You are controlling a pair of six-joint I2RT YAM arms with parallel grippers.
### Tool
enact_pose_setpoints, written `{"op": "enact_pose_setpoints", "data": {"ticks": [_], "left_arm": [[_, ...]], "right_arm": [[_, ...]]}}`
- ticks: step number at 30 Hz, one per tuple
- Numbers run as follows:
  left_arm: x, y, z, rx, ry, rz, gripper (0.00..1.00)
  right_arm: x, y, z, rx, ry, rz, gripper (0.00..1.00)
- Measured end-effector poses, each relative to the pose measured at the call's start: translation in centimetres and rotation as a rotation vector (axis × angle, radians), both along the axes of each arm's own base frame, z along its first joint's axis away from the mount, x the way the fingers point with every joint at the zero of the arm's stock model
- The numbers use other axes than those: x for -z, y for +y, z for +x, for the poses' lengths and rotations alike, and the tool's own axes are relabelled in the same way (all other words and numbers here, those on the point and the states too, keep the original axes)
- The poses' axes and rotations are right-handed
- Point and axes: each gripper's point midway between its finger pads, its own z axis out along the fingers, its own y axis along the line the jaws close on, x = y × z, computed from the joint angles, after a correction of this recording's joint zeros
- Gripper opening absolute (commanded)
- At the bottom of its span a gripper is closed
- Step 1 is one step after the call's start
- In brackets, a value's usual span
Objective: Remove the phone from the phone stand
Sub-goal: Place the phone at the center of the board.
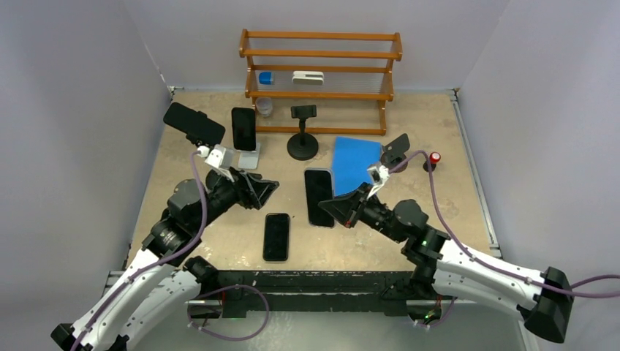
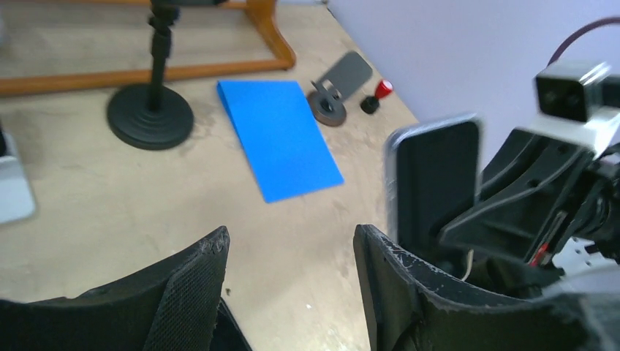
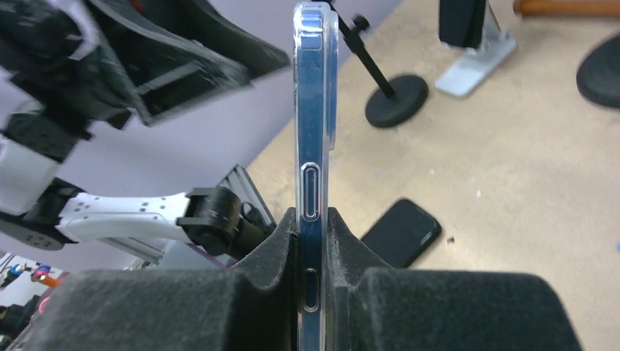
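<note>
The right tool [image 3: 313,232] is clamped on the phone [image 3: 316,110], which stands edge-on between its fingers, pinched near one end. In the top view the phone hangs over the middle of the desk [image 1: 446,197], well apart from the stand [image 1: 303,142] behind it and just beside the blue sheet [image 1: 353,162]. The left tool [image 1: 265,191] hovers near the phone's left side with its jaws spread wide. A black phone [image 1: 276,236] lies flat on the desk between the two arms.
</note>
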Motion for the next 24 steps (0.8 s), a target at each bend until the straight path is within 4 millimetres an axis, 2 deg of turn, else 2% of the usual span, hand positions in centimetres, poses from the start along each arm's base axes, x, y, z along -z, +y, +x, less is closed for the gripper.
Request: {"op": "enact_pose_setpoints", "data": {"ticks": [3,7,11,14,18,24], "left_arm": [[-0.8,1.0,0.6,-0.058,-0.047,0.007,0.61],[-1.6,0.9,1.4,-0.07,-0.083,0.031,0.6],[-1.1,0.5,2.3,-0.069,-0.085,0.066,0.6],[-0.3,0.3,2.6,-0.064,-0.077,0.088,0.59],[0.5,0.2,2.2,-0.035,-0.075,0.091,0.58],[-0.3,0.2,1.4,-0.009,-0.114,0.081,0.58]], "right_arm": [[3.1,0.8,0.6,0.008,0.089,-0.067,0.0],[7.8,1.6,0.8,0.007,0.211,-0.164,0.0],[12.1,1.5,0.3,0.003,0.327,-0.212,0.0],[14.6,1.3,-0.5,-0.009,0.407,-0.222,0.0],[16.5,1.2,-1.4,-0.023,0.498,-0.197,0.0],[17.2,1.8,-1.1,-0.015,0.584,-0.136,0.0]]}}
